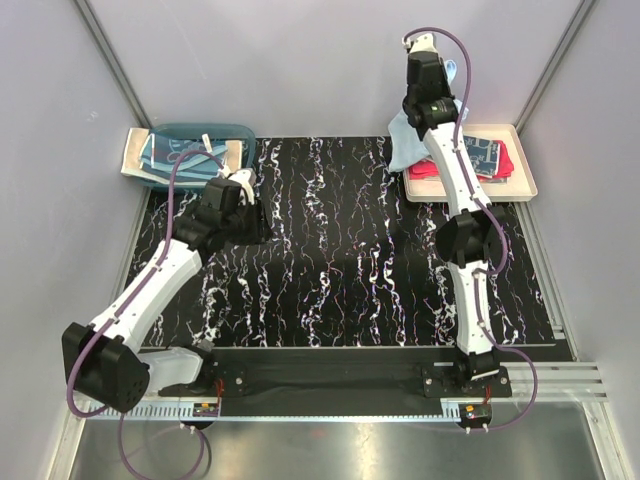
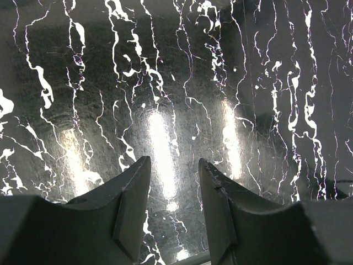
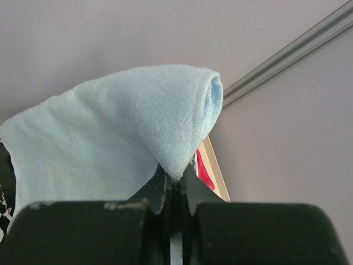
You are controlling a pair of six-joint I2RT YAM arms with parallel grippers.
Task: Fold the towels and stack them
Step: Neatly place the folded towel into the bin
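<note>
The right arm (image 1: 462, 190) is reaching toward the far right corner of the desk (image 1: 340, 260), and its right fingers (image 3: 172, 185) are pressing tightly together on a fold of the light blue towel (image 3: 127, 121). In the right wrist view the cloth is bulging up above the fingertips and draping off to the left. From above it is hanging off the desk surface, beside the left edge of the cream tray (image 1: 527, 170).

The tray is sitting in that far right corner. It is carrying the red-pink towel (image 1: 422, 170) with a teal patterned towel (image 1: 485, 152) lying on top of it (red is showing at both ends of the patterned one). A strip of the tray's rim and a sliver of red are also showing just right of the fingers in the right wrist view.

The left arm (image 1: 160, 280) is stretching toward the far left part of the desk. The left fingers (image 2: 138, 179) are standing apart and gripping nothing, with only the black, white-veined surface showing between them.

At the far left corner the teal basket (image 1: 195, 128) is holding a second patterned towel (image 1: 165, 152). Any print on it is too small to read.
</note>
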